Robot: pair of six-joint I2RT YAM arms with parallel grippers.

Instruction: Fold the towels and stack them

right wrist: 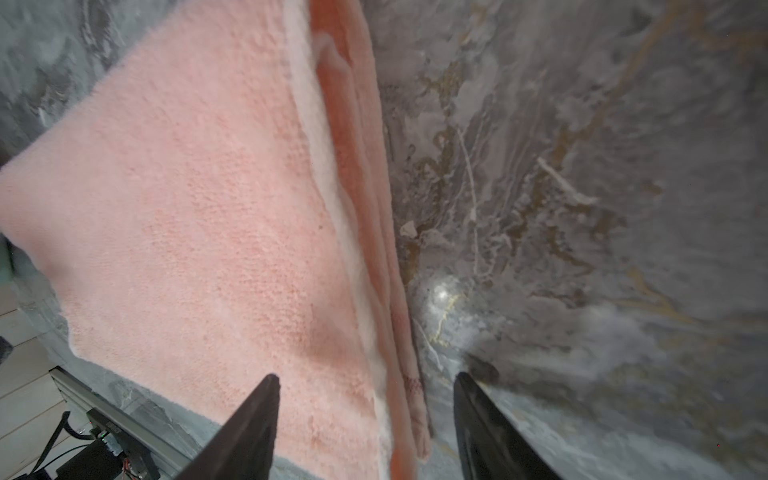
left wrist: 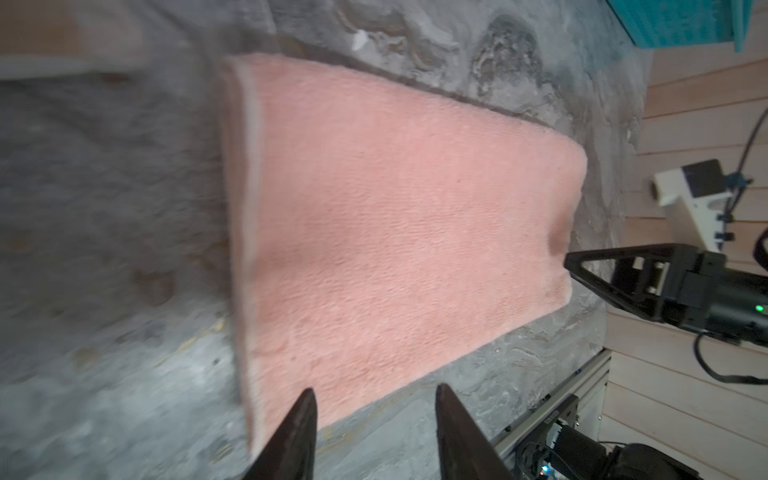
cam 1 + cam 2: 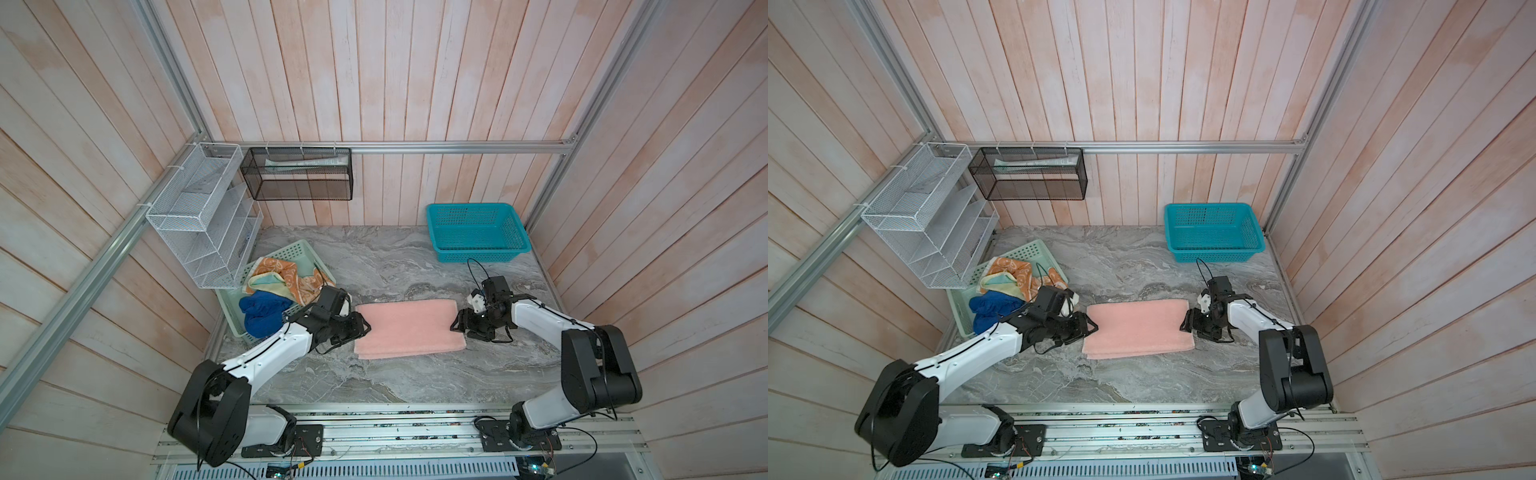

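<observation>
A salmon-pink towel [image 3: 409, 328] [image 3: 1138, 328] lies folded into a long flat rectangle on the marble table. My left gripper [image 3: 365, 327] [image 3: 1095, 326] is at its left short end, open, its jaws [image 2: 376, 390] spread over the towel's corner and bare table. My right gripper [image 3: 456, 326] [image 3: 1185, 324] is at the right short end, open, and the towel's layered edge [image 1: 374, 291] lies loose between its spread jaws [image 1: 366, 376]. A blue towel [image 3: 262, 313], an orange-and-cream towel [image 3: 297, 282] and a pale yellow towel [image 3: 266, 284] sit crumpled in the mint-green basket [image 3: 301, 251].
A teal basket [image 3: 478, 232] stands at the back right of the table. A white wire rack [image 3: 203, 220] and a black mesh shelf [image 3: 299, 174] hang at the back left. Metal rails [image 3: 395, 432] run along the table's front edge.
</observation>
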